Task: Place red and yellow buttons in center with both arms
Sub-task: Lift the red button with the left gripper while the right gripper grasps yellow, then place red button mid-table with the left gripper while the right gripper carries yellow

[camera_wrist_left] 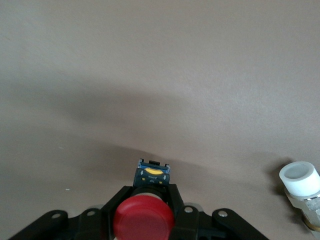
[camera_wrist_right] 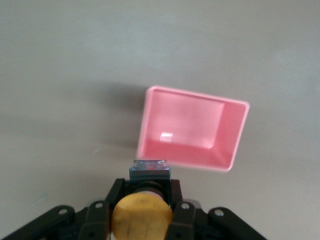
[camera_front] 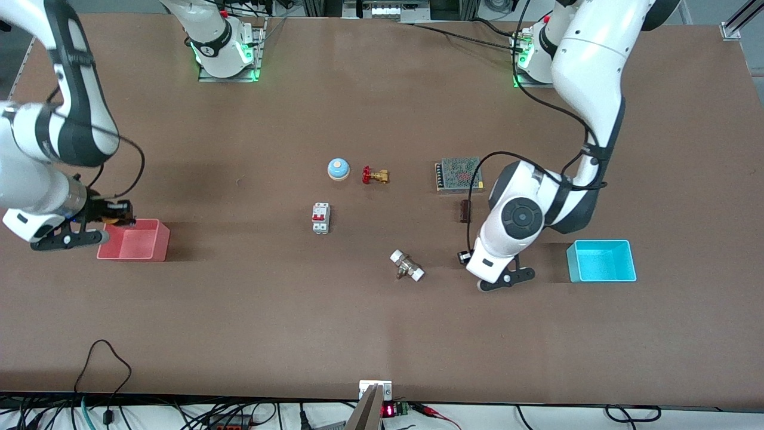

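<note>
My left gripper is shut on the red button, with its black base between the jaws and its blue-and-yellow end sticking out. In the front view the left gripper hangs low over the brown tabletop, between the white-capped fitting and the cyan tray; the red cap is hidden there. My right gripper is shut on the yellow button. In the front view the right gripper is over the edge of the pink tray at the right arm's end of the table.
Around the middle stand a blue bell, a brass valve with a red handwheel, a white breaker, a white-capped fitting, a metal power supply and a small dark block. A cyan tray stands toward the left arm's end. The pink tray is empty.
</note>
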`<state>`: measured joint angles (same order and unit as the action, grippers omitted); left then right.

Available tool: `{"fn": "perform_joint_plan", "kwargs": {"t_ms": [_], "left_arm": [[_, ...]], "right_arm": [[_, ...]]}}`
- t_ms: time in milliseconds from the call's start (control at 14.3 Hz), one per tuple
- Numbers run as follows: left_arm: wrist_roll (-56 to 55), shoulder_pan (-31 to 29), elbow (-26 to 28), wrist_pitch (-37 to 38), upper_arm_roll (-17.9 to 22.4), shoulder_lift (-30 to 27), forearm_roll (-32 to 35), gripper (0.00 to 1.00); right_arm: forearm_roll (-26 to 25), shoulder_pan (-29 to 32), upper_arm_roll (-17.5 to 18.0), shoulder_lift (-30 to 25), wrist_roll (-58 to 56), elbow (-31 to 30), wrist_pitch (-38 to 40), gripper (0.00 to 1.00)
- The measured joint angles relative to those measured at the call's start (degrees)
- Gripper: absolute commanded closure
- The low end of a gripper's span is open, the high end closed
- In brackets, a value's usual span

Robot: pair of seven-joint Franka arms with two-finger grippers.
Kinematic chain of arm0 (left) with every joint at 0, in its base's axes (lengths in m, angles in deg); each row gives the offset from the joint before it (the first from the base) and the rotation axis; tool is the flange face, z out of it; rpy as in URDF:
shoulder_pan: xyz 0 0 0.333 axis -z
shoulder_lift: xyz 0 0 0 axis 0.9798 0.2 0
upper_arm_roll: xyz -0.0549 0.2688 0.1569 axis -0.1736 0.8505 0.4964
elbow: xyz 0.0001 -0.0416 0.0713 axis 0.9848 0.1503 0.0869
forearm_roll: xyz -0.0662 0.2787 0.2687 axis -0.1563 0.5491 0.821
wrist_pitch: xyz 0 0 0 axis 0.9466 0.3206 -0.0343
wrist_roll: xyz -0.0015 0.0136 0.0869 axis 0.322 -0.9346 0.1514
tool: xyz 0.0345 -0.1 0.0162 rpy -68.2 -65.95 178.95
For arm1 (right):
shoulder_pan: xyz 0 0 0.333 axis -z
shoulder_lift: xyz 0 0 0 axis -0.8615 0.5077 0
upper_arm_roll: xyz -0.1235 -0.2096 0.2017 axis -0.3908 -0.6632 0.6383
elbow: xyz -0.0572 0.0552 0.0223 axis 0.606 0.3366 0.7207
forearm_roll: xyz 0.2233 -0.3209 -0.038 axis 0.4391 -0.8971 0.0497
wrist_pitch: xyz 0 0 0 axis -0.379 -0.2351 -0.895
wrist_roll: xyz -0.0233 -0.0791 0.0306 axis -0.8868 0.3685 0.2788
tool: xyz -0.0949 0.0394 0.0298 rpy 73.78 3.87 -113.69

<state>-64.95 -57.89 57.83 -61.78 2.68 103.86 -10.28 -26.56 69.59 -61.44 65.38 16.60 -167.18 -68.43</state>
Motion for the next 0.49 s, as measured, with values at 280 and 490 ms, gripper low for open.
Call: {"fn": "perform_joint_plan", "kwargs": {"t_ms": [280, 490], "left_arm": [[-0.67, 0.35, -0.03, -0.19, 0.19, 1.76, 0.00, 0.47], [-0.65, 0.35, 0.01, -1.10, 0.30, 2.11, 0.04, 0.00]], "right_arm": [[0.04, -4.88, 5.35, 0.30, 13.93, -2.20, -0.27, 0.88], [0.03, -8.83, 5.66, 5.90, 19.59, -3.71, -8.03, 0.88]]}}
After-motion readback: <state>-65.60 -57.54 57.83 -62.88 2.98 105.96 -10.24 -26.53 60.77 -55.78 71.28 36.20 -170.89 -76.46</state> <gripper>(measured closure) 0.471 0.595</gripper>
